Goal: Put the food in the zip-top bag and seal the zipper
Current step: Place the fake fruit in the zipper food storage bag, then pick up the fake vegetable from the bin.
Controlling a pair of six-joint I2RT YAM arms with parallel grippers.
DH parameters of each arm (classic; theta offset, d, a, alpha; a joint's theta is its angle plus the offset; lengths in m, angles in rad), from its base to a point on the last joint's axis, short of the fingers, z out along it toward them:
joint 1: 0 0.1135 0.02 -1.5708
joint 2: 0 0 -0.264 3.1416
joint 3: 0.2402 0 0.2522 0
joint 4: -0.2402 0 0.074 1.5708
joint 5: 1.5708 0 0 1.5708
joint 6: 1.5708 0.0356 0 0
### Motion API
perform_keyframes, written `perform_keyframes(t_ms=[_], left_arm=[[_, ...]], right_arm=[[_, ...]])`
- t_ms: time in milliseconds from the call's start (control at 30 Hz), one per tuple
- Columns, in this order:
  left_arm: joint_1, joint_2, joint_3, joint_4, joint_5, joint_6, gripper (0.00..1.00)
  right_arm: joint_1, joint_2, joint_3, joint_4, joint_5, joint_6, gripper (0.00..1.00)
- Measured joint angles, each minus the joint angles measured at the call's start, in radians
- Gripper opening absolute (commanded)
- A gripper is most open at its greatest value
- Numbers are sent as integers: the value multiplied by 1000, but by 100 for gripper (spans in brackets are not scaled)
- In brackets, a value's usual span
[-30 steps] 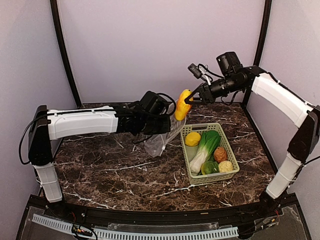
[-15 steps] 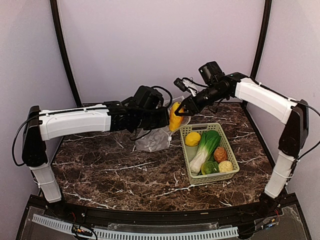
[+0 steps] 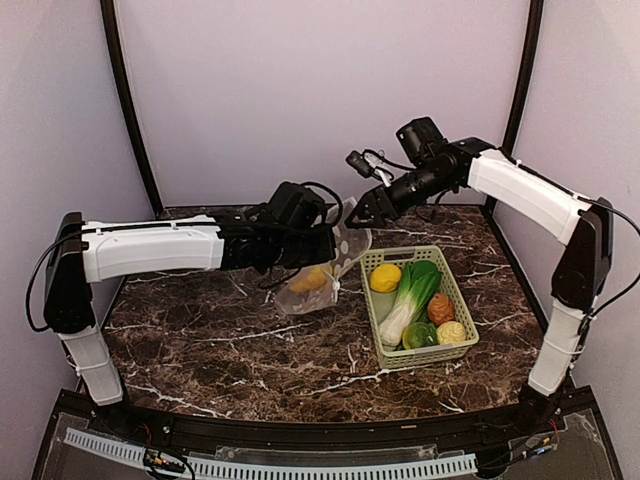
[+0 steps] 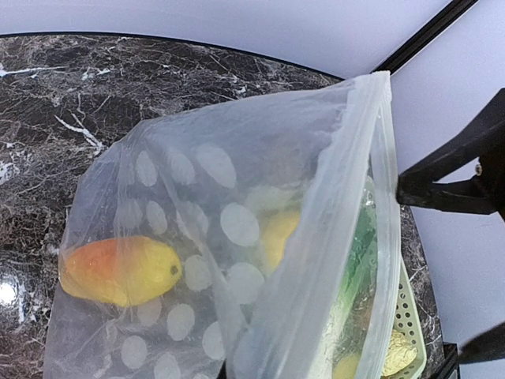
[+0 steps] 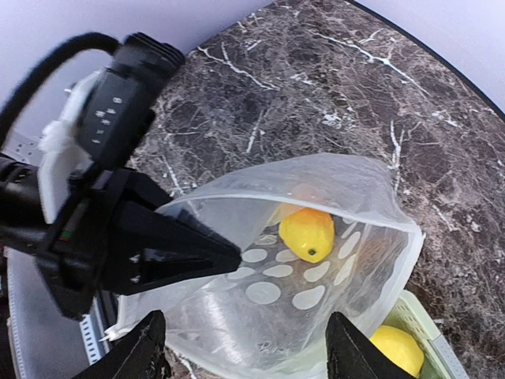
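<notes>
Top external view, centre frame: zip-top bag (image 3: 322, 268) hung from the left gripper (image 3: 326, 244), clamped on its rim so the mouth gaped for loading. One yellow piece (image 3: 309, 280) lay in the bag's bottom. Right gripper (image 3: 361, 214), just above the mouth, stood wide and empty. Zipper (image 4: 384, 197) was unpressed. Lemon (image 3: 386, 277), leek (image 3: 408, 303), brown fruit (image 3: 440, 308), green fruit (image 3: 419, 335) and bumpy piece (image 3: 452, 332) sat in the basket (image 3: 425, 359), right of centre.

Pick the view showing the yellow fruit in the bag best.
Left wrist: the yellow fruit shows whole and large through the zip-top bag. Right wrist sees it smaller, down the bag's mouth; top external gives only a small yellow blur.
</notes>
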Motion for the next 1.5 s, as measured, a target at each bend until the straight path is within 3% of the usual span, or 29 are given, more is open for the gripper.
perform_keyframes(t_ms=[167, 367, 600, 733, 1067, 1500], left_arm=[[7, 0, -7, -17, -3, 8, 1], [30, -27, -11, -81, -9, 56, 1], [51, -74, 116, -342, -89, 216, 1], [53, -89, 153, -409, -59, 248, 1], [53, 0, 95, -342, 108, 208, 1], [53, 6, 79, -259, 145, 205, 1]], right_arm=[[-86, -38, 20, -52, -137, 7, 63], [-259, -137, -21, -63, -154, -27, 59], [-355, -278, -245, -71, -72, -120, 54], [-366, -318, -378, -76, -14, -176, 53], [-366, -309, -500, -97, 71, -221, 59], [-366, -138, -500, -122, 126, -216, 65]])
